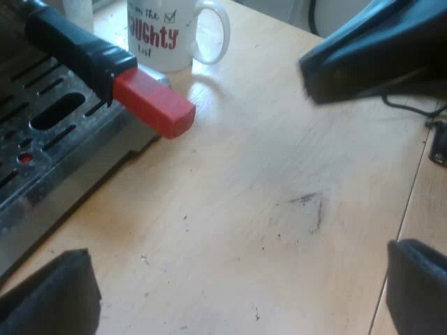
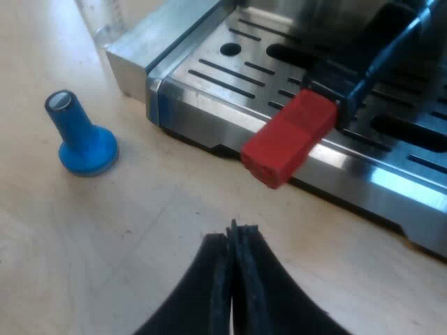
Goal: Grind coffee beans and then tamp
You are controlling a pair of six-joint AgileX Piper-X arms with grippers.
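A: Left tool (image 1: pixel 241 279)?
B: Spread wide over counter (image 1: pixel 279 174), near red end of holder (image 1: pixel 155 105) jutting from espresso machine (image 1: pixel 49 167).
A: Right tool (image 2: pixel 234 234)?
B: Pressed together, empty, near upright blue tamper (image 2: pixel 80 136) on counter.

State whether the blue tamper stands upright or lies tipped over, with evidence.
Upright. The blue tamper rests on its wide base on the table, its narrow grip pointing up.

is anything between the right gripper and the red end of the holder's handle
Nothing visible. Only bare table lies between the shut right gripper and the handle's red end, which juts out past the machine's drip tray. The blue tamper stands apart, off that path.
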